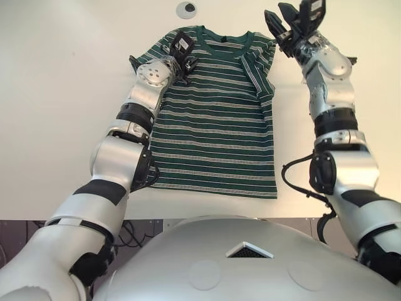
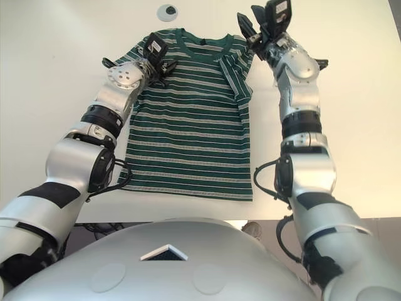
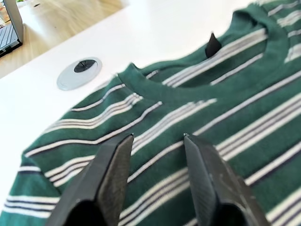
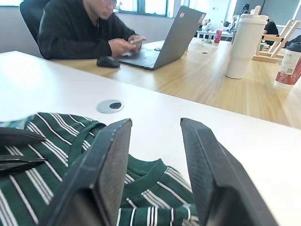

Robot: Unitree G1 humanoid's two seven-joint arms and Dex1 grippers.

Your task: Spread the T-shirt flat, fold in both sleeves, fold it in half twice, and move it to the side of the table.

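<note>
One green striped T-shirt (image 1: 213, 132) lies flat at mid-frame in the left eye view on the white table (image 1: 62, 125), its right sleeve (image 1: 258, 69) folded onto the body. The left gripper (image 3: 157, 136) is over the shirt's upper-left shoulder, fingers apart. The right gripper (image 1: 291, 19) is raised at upper right, fingers also apart. A round cable grommet (image 1: 186, 8) sits beyond the collar. The right wrist view adds a wooden table (image 4: 211, 89) behind, with a lidded white tumbler (image 4: 243, 42), contents hidden, and a laptop (image 4: 164, 37).

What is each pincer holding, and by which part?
Nothing. The left pincer is open over the T-shirt near its collar; the right pincer is open and empty.
</note>
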